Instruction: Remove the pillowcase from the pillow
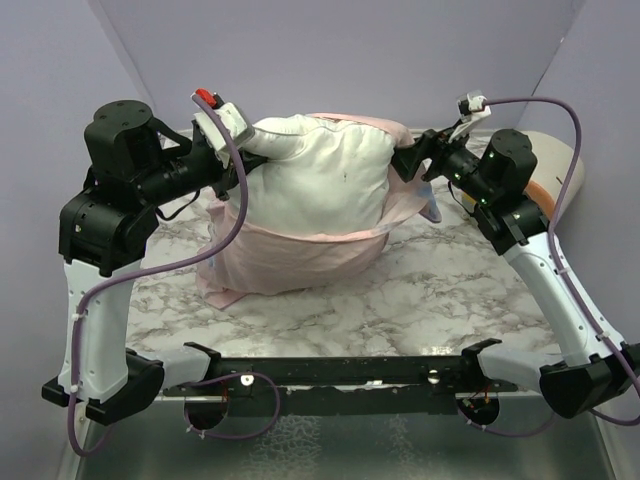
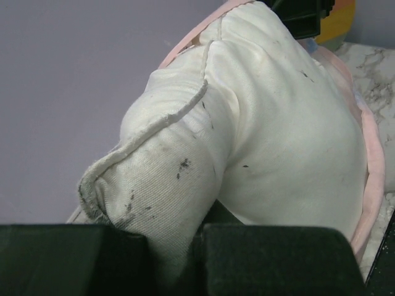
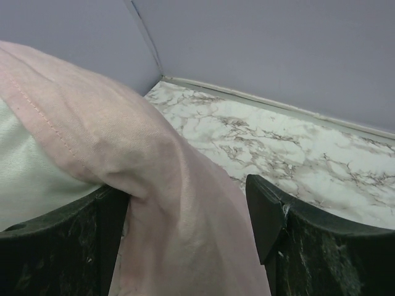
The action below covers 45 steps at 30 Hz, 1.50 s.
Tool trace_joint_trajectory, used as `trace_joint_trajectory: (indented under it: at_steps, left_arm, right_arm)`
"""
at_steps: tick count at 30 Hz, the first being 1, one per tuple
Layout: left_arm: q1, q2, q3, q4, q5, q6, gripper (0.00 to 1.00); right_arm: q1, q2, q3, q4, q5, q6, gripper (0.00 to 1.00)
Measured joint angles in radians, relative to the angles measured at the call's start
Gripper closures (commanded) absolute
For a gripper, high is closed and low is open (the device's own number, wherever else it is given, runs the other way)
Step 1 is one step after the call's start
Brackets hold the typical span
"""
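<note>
one corner of the pillow (image 1: 320,175), long axis left-right over the table (image 1: 440,290), clamped in left gripper (image 2: 176,246). pillowcase (image 1: 290,262) sags round its lower half; right gripper (image 3: 185,209) gapes, pink fabric loose between. cylinder (image 1: 552,165) far right.

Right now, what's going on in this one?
Two robot arms are working a pillowcase off a white pillow on a marble table. The left claw is shut on one corner of the pillow. The right claw is open, with the pink edge of the pillowcase lying between its jaws. The pillow's upper part is bare. The case is bunched around the lower part, so it isn't off yet.
</note>
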Motion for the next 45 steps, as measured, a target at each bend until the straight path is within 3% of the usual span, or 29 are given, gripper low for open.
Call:
trace_joint_trajectory:
  at_steps: [9, 15, 25, 36, 41, 45]
  left_arm:
    - [0.001, 0.066, 0.129, -0.098, 0.126, -0.069, 1.0]
    - [0.001, 0.149, 0.266, -0.212, 0.22, -0.105, 1.0]
    - [-0.059, 0.169, 0.219, -0.327, 0.309, -0.074, 1.0]
    - [-0.127, 0.14, 0.129, -0.327, 0.333, -0.073, 1.0]
    - [-0.133, 0.129, 0.201, -0.346, 0.265, -0.043, 1.0]
    - [-0.136, 0.05, 0.158, -0.213, 0.125, -0.039, 1.0]
  right_arm:
    - [0.019, 0.115, 0.076, 0.016, 0.245, -0.035, 0.62]
    - [0.031, 0.228, 0.191, 0.047, 0.312, -0.027, 0.69]
    - [0.035, 0.341, 0.376, 0.065, 0.33, -0.006, 0.79]
    - [0.029, 0.519, 0.592, -0.01, 0.352, 0.011, 0.76]
    - [0.009, 0.53, 0.547, -0.032, 0.351, 0.041, 0.69]
    - [0.0, 0.499, 0.455, -0.042, 0.356, 0.057, 0.63]
